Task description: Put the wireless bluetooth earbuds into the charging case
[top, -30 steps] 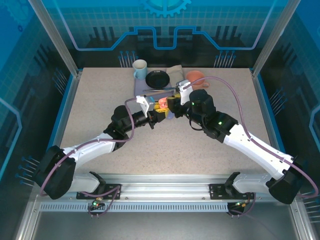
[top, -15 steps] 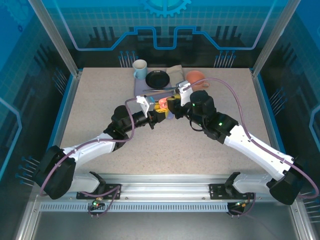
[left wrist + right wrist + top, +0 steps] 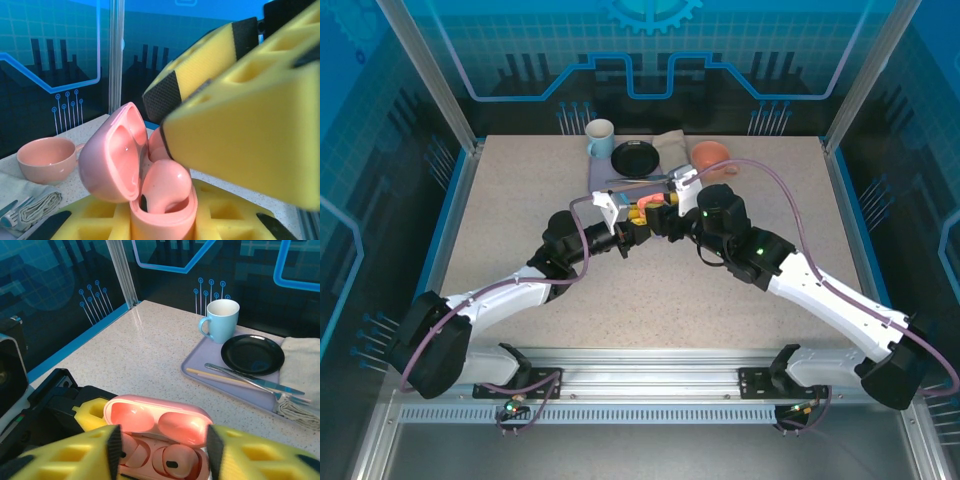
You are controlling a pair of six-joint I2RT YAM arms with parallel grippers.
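While my left gripper (image 3: 636, 231) stands clamped on the pink charging case (image 3: 108, 159), the items read as follows. Case: lid swung open, base between my yellow fingers (image 3: 100, 225). Salmon-pink earbuds (image 3: 165, 184): two, seated in the base. My right gripper (image 3: 162, 450): just above the case, pads apart, holding nothing. Behind: tray (image 3: 200, 366) bearing blue mug (image 3: 220, 320) and black plate (image 3: 252, 354).
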